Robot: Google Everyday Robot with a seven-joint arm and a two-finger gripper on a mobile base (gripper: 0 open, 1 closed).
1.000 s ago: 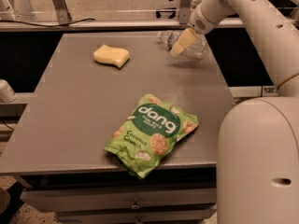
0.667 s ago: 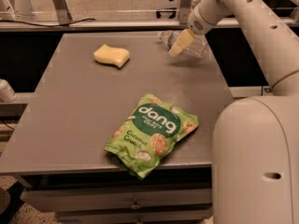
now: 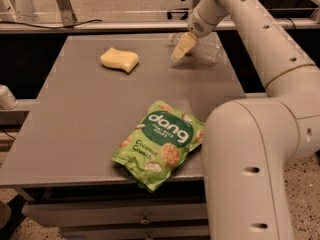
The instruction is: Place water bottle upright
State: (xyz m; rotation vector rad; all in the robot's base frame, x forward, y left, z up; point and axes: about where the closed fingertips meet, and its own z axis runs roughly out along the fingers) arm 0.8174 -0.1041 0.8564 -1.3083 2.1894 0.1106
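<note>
The water bottle (image 3: pixel 207 48) is clear and ribbed. It lies on its side at the far right of the grey table (image 3: pixel 90 114), near the back edge. My gripper (image 3: pixel 182 47) hangs from the white arm over the left part of the bottle, low over the table top. Its cream-coloured tip points down and to the left. I cannot tell whether it touches the bottle. The bottle's cap and label do not show.
A yellow sponge (image 3: pixel 119 59) lies at the back left of the table. A green Dang coconut crunch bag (image 3: pixel 161 143) lies near the front edge. My arm's large white body (image 3: pixel 250 174) stands at the table's front right corner.
My gripper has moved a little to the left, and more of the bottle shows on its right. The sponge and the bag have not moved.
</note>
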